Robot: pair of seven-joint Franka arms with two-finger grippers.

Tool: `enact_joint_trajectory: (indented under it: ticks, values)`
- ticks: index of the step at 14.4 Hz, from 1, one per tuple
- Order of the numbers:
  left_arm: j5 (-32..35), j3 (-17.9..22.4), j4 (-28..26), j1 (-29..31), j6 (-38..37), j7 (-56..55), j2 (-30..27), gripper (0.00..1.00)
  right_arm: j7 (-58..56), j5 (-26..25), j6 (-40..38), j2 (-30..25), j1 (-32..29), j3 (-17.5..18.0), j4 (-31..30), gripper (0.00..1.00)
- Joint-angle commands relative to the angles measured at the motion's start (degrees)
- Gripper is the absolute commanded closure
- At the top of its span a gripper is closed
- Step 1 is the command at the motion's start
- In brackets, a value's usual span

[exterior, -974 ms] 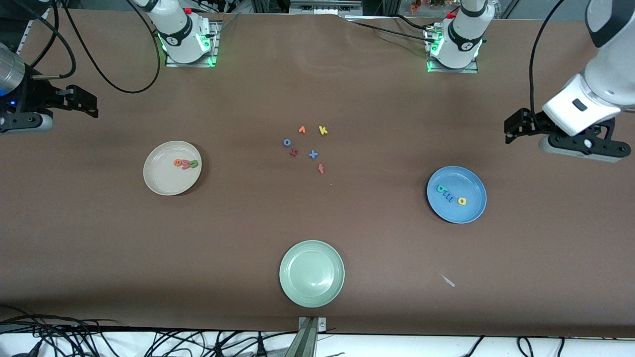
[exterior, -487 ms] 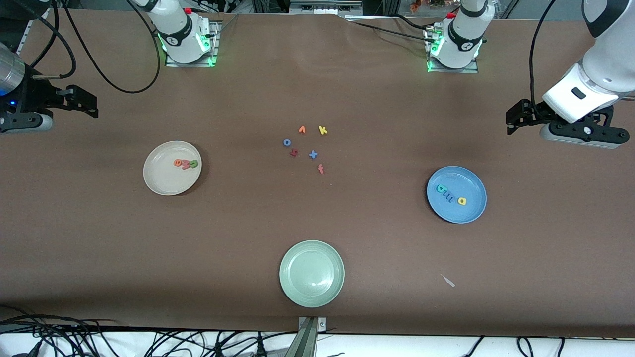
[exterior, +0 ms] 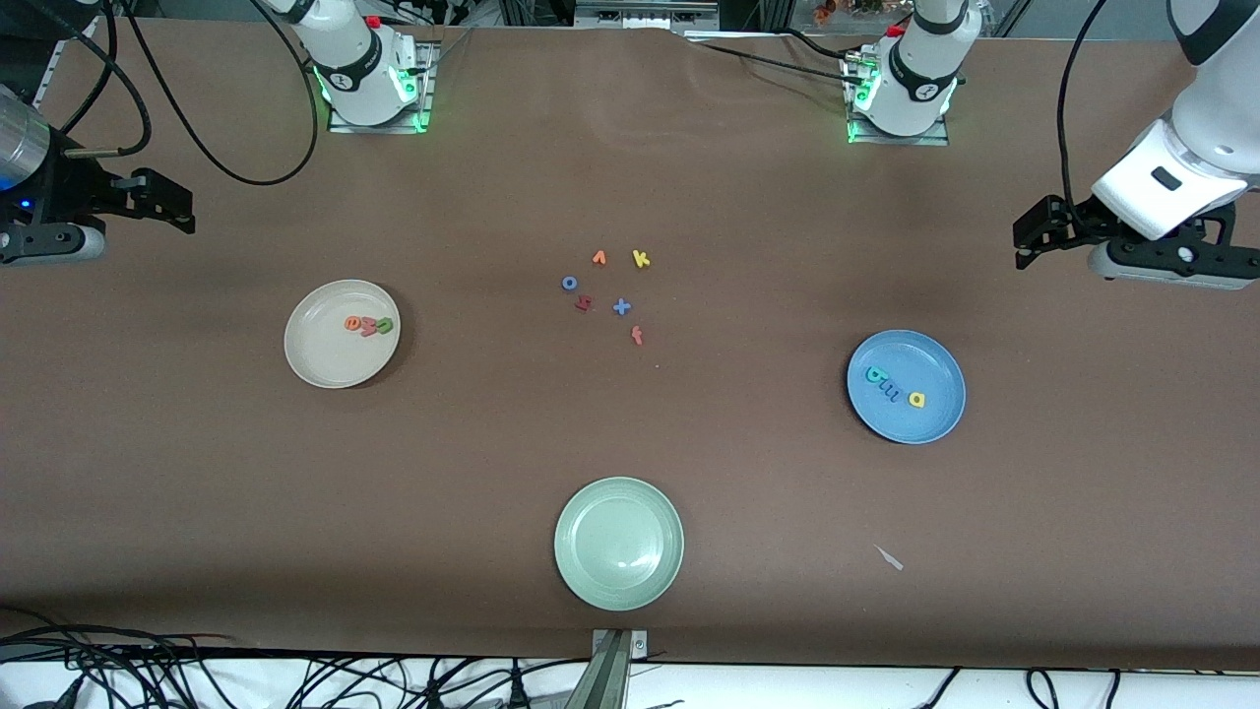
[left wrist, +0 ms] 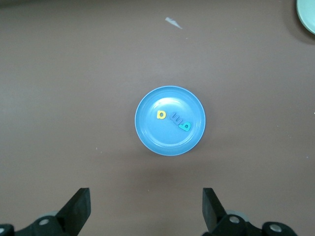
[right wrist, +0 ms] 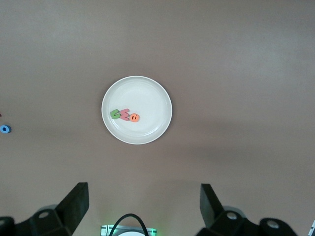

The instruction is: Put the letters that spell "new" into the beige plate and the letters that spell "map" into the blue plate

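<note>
The beige plate (exterior: 315, 359) (right wrist: 142, 91) holds the orange "e" (exterior: 352, 322) (right wrist: 135, 117), pinkish "w" (exterior: 369, 327) (right wrist: 125, 114) and green "n" (exterior: 384, 325) (right wrist: 115, 114), huddled together. In the blue plate (exterior: 925, 428) (left wrist: 167, 142) lie the teal "p" (exterior: 874, 374) (left wrist: 184, 125), blue "m" (exterior: 892, 391) (left wrist: 175, 118) and yellow "a" (exterior: 916, 399) (left wrist: 160, 115). My left gripper (exterior: 1029, 236) (left wrist: 146, 206) hangs open and empty over bare table at the left arm's end. My right gripper (exterior: 172, 207) (right wrist: 142, 204) waits open and empty over the right arm's end.
Loose letters lie mid-table: orange "v" (exterior: 598, 258), yellow "k" (exterior: 641, 259), blue "o" (exterior: 569, 283) (right wrist: 5, 129), a red piece (exterior: 583, 303), a blue cross (exterior: 621, 307), red "f" (exterior: 637, 336). A pale green plate (exterior: 618, 543) sits nearest the front camera, a white scrap (exterior: 889, 557) beside it.
My left gripper has drawn away from the blue plate, toward the left arm's end of the table. The right arm, plates and letters have not moved.
</note>
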Motion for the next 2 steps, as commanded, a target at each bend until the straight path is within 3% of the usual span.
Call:
enact_joint_trajectory:
  ticks: [1,2]
  values:
    - [-1.5,0.1,1.3,0.4,-2.6,-1.5,-0.3,0.0,0.6,0.4,-0.4,-0.6,-0.5,0.4,-0.3,0.0]
    - [-1.5,0.0,1.4,0.3,-2.6,-1.5,-0.3,0.0,0.7,0.4,-0.5,-0.7,-0.5,0.4,-0.3,0.0]
